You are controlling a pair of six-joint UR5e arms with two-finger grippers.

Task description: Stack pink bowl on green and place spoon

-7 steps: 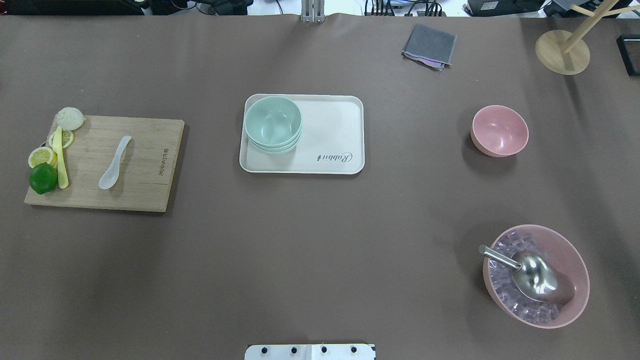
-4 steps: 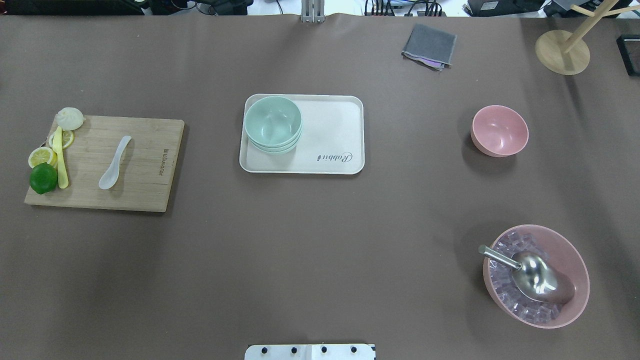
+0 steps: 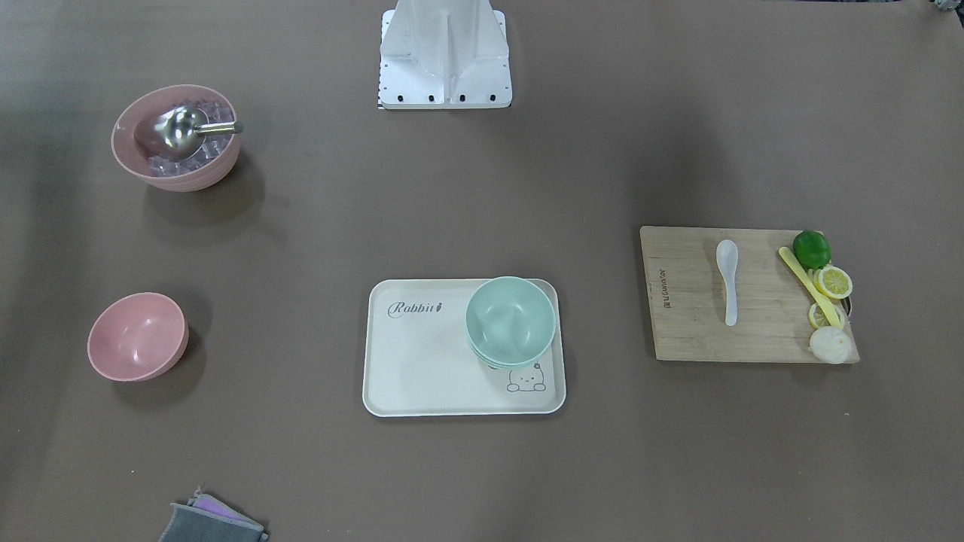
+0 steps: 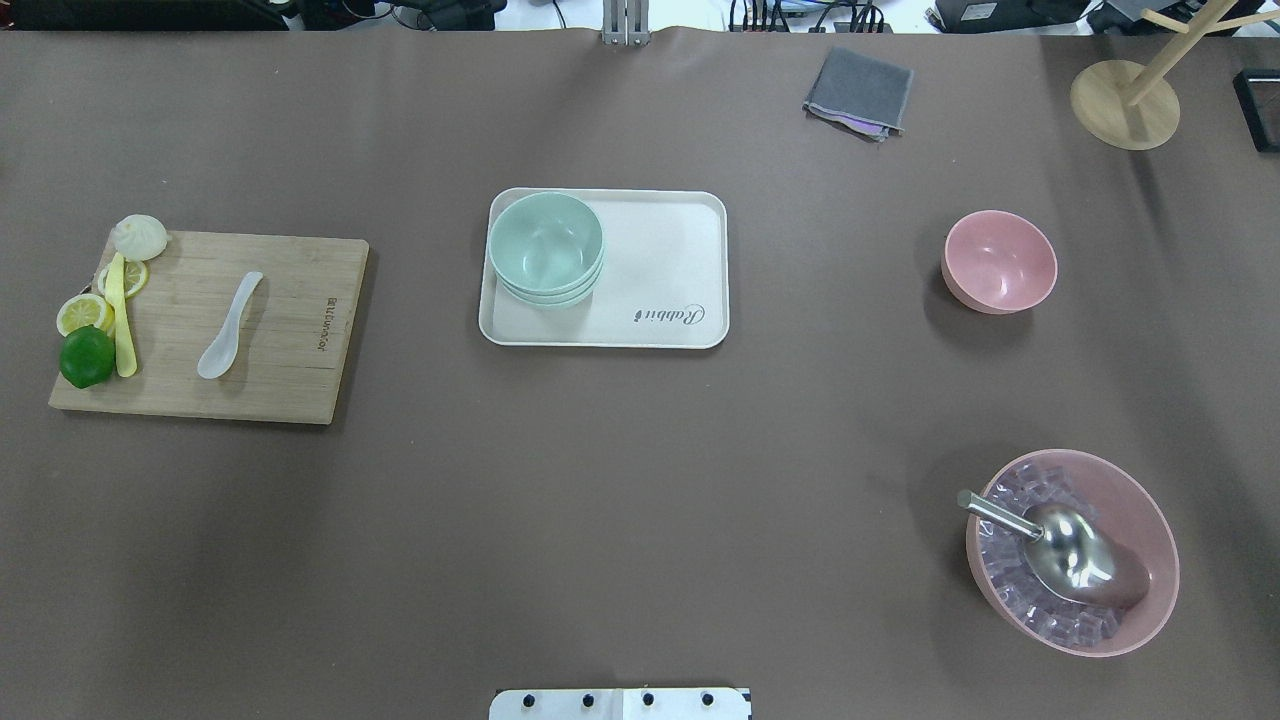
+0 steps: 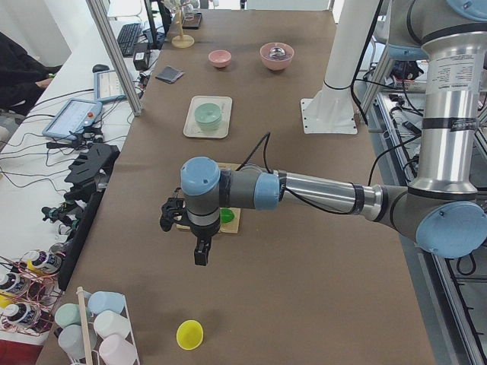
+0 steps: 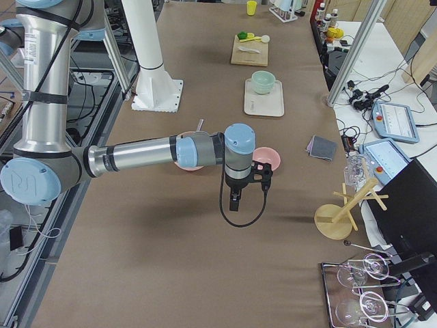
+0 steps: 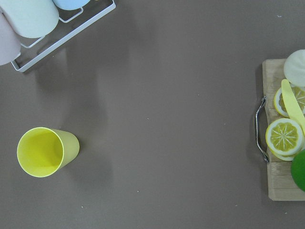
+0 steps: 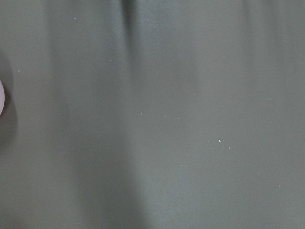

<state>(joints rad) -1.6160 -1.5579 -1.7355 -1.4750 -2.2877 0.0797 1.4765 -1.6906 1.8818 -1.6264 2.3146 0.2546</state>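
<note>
Currently one small pink bowl [image 4: 1000, 262], one translucent white spoon [image 4: 229, 326] and one mint-green bowl stack [image 4: 546, 245] lie apart; left gripper [image 5: 199, 257] and right gripper [image 6: 234, 203] states cannot be told.

The left arm [image 5: 319, 190] is held stretched out level at the left end of the scene, its wrist bent so that the left gripper [image 5: 199, 257] is pointed straight down. The right arm [image 6: 136, 154] is held likewise at the right end, the right gripper [image 6: 234, 203] hung downward. How either gripper's jaws stand cannot be told
</note>
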